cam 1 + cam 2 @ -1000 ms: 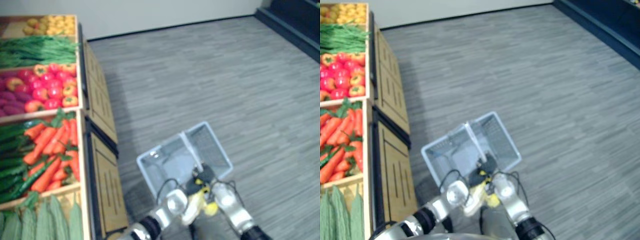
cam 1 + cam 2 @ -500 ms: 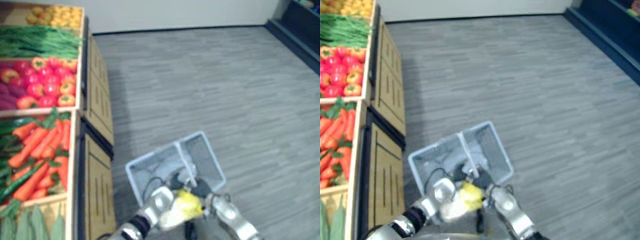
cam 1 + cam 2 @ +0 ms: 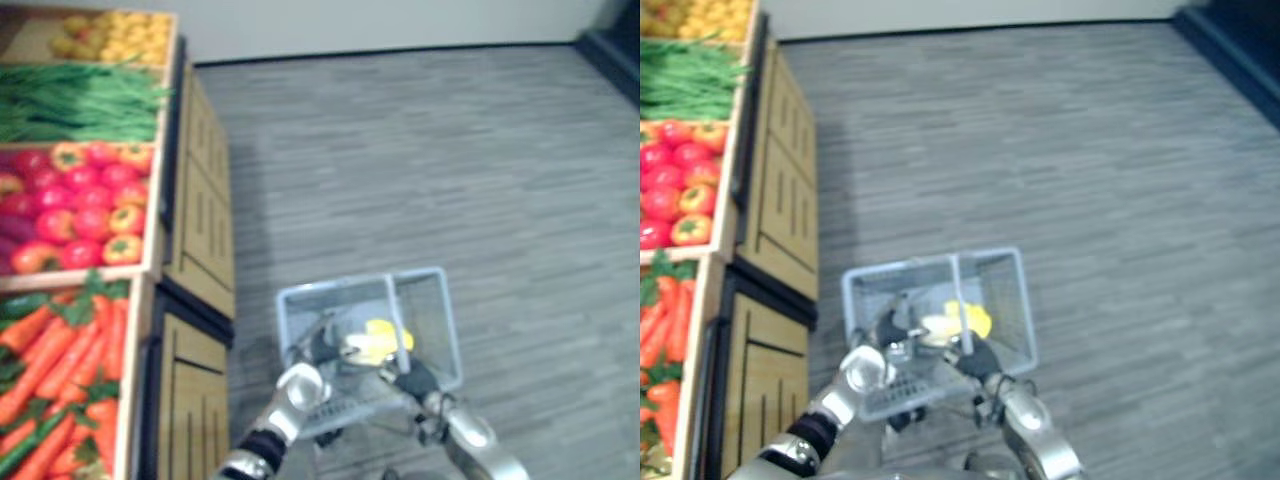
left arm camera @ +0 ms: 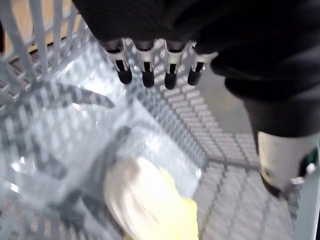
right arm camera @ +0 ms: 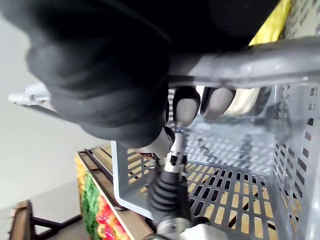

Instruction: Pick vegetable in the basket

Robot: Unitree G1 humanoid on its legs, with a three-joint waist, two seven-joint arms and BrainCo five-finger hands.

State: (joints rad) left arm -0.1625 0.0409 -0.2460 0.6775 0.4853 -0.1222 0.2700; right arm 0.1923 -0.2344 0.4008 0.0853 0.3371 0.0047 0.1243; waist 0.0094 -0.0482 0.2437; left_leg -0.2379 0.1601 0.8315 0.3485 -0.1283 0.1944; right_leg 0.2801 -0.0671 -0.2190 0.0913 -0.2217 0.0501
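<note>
Floor of grey planks takes up most of what I see. The produce bench runs along my left, its crates full of carrots and red vegetables.

Next in size is the pale mesh basket, held in front of me, near the bench. My right hand carries it, fingers curled round the grey handle, which runs away from me across the basket's middle.

My left hand reaches into the left half, its fingers straight, side by side and clasping nothing.

The yellow vegetable lies on the basket's bottom among crumpled clear film, just beyond and below those fingertips. Whether they touch it I cannot tell. Its long axis runs crosswise under the handle, pale end toward my left hand, yellow end on the far side.

Of my 2 hands the left is nearer and free. I judge the placing done, and the next move would be to lift that hand straight up, clear of handle and rim.
</note>
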